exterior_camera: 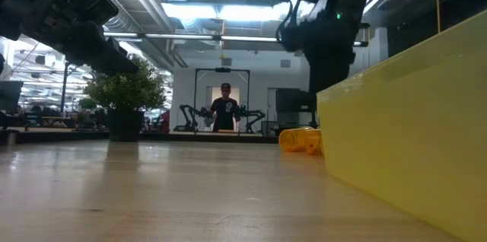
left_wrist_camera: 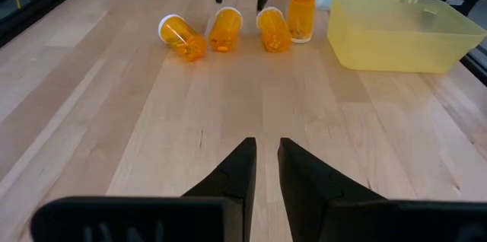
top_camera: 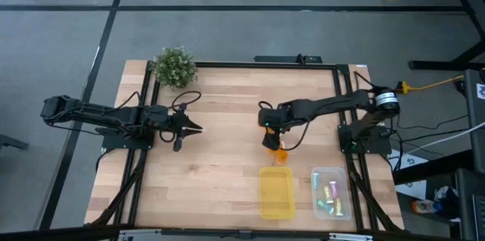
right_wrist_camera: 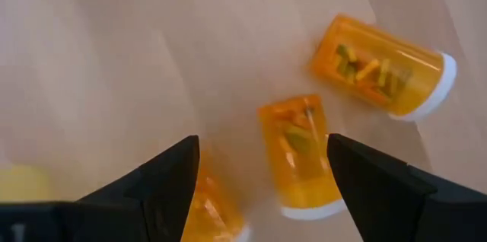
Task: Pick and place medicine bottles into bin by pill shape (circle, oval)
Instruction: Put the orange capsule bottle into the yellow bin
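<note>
Several translucent orange medicine bottles (left_wrist_camera: 228,29) sit in a row on the table, three on their sides and one upright (left_wrist_camera: 302,16). My right gripper (right_wrist_camera: 262,177) hovers over them, open and pointing down, its fingers on either side of a lying bottle (right_wrist_camera: 297,154). A second bottle (right_wrist_camera: 384,67) lies beyond it, and a third (right_wrist_camera: 214,213) lies partly under one finger. In the high view my right gripper (top_camera: 270,133) is just above the orange bottles (top_camera: 277,150). My left gripper (top_camera: 193,129) waits at centre left, open by a narrow gap (left_wrist_camera: 266,158) and empty.
A yellow bin (top_camera: 276,192) and a clear bin (top_camera: 331,192) holding several pale bottles with coloured caps stand near the front edge. A leafy plant (top_camera: 174,67) stands at the far left corner. A person (exterior_camera: 224,106) stands in the room beyond. Bare wood lies between the arms.
</note>
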`<state>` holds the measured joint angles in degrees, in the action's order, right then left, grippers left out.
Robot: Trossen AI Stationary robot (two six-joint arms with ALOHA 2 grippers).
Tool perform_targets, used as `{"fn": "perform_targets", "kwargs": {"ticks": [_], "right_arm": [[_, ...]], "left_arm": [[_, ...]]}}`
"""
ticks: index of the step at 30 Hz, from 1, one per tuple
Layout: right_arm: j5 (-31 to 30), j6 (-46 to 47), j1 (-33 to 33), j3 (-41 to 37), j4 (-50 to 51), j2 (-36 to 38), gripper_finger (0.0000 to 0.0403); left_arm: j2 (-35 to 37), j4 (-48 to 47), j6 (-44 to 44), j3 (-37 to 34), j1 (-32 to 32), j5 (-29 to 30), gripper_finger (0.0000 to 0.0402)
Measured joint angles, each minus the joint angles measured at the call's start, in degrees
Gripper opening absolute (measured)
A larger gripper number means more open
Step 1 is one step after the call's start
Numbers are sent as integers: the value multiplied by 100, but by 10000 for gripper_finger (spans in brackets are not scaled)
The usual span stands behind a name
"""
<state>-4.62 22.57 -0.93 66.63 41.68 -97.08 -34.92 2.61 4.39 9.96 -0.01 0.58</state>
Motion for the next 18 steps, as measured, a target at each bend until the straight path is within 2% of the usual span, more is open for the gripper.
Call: {"fn": "perform_targets", "kwargs": {"ticks": [4, 18], "right_arm": [[-356, -94, -2, -2, 104, -257, 291], [-378, -34, 211, -4, 151, -940, 287]], "left_arm": [[0, 0, -1, 0, 0, 0, 51], [0, 0, 2, 0, -1, -1, 51]]}}
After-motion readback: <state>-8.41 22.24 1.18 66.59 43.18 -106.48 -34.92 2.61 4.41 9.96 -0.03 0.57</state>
